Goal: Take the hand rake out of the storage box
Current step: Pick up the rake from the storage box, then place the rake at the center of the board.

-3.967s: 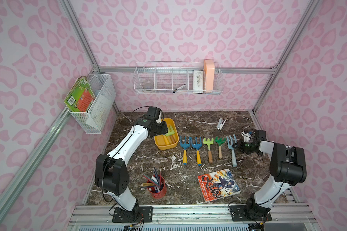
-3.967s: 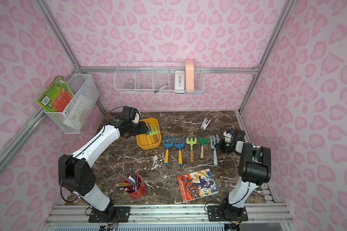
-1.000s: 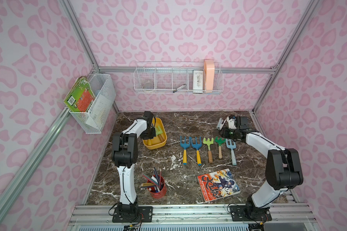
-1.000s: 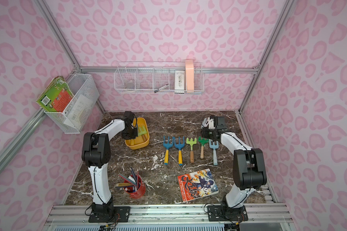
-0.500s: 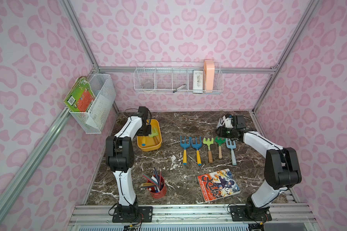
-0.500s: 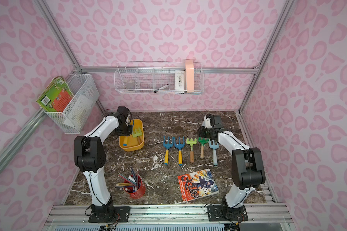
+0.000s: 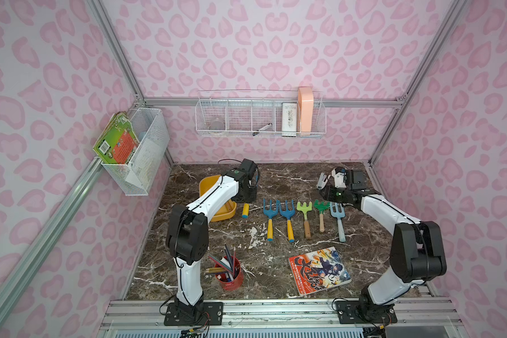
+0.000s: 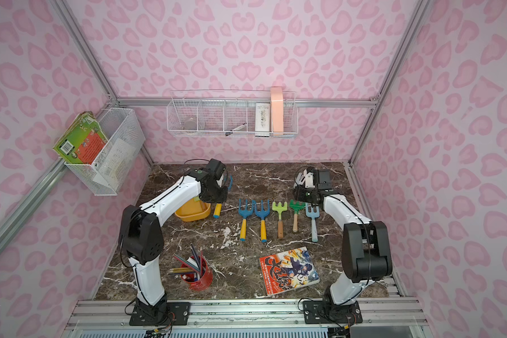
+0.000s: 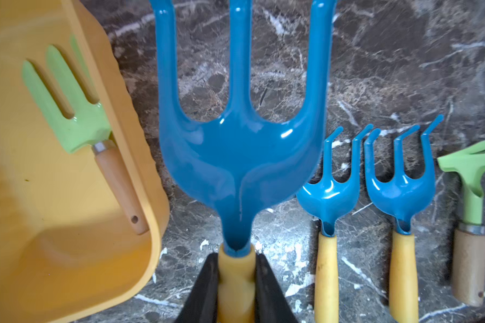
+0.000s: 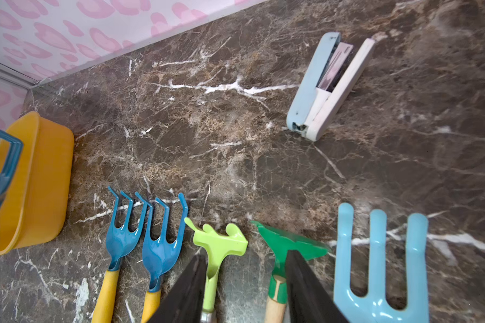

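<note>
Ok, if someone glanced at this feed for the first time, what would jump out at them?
First, the big blue hand rake, clamped by its yellow handle in the left gripper, beside the yellow storage box rather than in it. Then the neat row of five garden tools on the table, and a green fork lying in the box.

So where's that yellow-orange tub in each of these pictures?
Both top views: the storage box sits left of the tool row, partly behind the left arm.
Left wrist: beside the held blue rake, a green fork inside.
Right wrist: at the tool row's end, far from the stapler.
Shared landmark: the lying blue rake nearest the box.
</note>
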`<action>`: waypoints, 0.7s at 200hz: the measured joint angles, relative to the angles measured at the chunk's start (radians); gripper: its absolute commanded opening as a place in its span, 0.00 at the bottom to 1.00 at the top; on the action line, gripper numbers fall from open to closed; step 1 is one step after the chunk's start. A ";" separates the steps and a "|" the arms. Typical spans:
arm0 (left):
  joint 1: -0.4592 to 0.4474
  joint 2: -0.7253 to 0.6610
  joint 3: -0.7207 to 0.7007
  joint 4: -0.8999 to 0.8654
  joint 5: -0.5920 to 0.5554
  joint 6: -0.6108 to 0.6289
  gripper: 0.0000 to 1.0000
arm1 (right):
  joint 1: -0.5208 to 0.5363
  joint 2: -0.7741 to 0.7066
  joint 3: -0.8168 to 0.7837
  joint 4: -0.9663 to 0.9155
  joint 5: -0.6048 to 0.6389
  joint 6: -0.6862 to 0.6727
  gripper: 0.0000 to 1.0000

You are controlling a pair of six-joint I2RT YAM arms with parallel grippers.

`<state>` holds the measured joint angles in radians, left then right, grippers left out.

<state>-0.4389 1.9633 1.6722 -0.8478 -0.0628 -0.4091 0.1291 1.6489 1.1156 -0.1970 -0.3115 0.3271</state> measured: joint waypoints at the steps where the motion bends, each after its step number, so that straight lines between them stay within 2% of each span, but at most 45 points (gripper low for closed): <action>1: -0.001 0.000 -0.002 0.001 0.000 -0.002 0.10 | 0.000 -0.001 -0.001 0.000 0.000 0.000 0.48; 75: -0.060 0.010 -0.172 0.060 -0.010 -0.086 0.09 | -0.011 -0.013 -0.030 0.002 -0.005 -0.010 0.48; 140: -0.100 0.035 -0.211 0.092 -0.011 -0.113 0.10 | -0.011 -0.003 -0.030 0.008 -0.014 -0.010 0.48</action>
<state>-0.5385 1.9987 1.4609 -0.7559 -0.0738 -0.5217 0.1184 1.6459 1.0859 -0.1886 -0.3260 0.3172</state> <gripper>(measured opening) 0.234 0.477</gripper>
